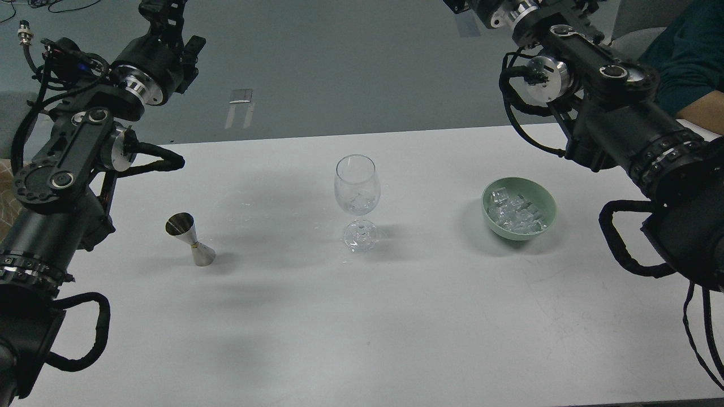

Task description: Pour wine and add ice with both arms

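A clear wine glass (356, 192) stands upright at the table's middle, with ice (357, 201) in its bowl. No stream of wine shows, and I cannot tell whether liquid is in the glass. A pale green bowl (546, 198) to the right holds several ice cubes (513, 213). A steel jigger (190, 239) stands at the left. My left gripper (180, 22) is raised high at the far left, partly cut by the top edge. My right gripper (459, 4) is raised at the top right, and only its base shows. Both are far from the glass and hold nothing that I can see.
The white table (362, 328) ends at a far edge behind the glass, with grey floor beyond. A person's arm in a teal sleeve (687, 62) is at the far right corner. Droplets (249, 204) glint on the table left of the glass.
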{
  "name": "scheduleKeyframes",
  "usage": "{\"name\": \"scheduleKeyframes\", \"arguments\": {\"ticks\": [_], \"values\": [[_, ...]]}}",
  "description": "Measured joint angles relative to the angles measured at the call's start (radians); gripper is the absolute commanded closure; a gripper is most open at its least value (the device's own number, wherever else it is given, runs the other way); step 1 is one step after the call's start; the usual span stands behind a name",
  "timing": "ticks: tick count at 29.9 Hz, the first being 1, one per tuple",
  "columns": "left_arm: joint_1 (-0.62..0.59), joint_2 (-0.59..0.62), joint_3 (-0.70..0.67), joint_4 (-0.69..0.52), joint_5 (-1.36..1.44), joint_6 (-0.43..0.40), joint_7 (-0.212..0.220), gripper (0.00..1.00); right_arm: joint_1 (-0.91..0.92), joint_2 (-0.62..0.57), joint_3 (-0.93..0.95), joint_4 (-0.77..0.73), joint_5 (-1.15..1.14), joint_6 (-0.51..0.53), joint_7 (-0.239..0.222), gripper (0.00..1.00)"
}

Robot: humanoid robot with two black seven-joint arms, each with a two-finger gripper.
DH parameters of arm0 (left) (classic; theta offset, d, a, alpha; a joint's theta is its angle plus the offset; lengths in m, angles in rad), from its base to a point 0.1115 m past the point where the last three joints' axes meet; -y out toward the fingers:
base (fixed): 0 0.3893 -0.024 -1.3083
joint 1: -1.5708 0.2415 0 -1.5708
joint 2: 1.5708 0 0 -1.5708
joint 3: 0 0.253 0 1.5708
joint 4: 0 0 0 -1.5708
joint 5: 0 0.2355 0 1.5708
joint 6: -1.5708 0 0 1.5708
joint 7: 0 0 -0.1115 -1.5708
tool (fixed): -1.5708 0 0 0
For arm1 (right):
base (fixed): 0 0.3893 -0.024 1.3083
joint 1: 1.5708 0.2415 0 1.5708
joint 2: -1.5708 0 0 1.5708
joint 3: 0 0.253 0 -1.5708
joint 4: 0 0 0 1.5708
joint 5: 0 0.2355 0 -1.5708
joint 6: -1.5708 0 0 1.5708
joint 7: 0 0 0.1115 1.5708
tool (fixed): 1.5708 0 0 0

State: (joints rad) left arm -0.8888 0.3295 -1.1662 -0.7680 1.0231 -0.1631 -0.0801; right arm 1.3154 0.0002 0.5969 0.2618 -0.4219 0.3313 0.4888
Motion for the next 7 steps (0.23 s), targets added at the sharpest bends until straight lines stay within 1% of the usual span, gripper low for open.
{"name": "scheduleKeyframes", "arguments": {"ticks": [3, 7], "values": [[-0.026, 0.002, 0.007, 0.0, -0.072, 0.029, 0.002, 0.02, 0.0, 0.0, 0.0, -0.001, 0.0, -0.004, 0.0, 0.0], [-0.033, 0.006, 0.002, 0.002, -0.115, 0.021, 0.003, 0.02, -0.005, 0.0, 0.003, -0.001, 0.0, -0.01, 0.0, 0.0]]}}
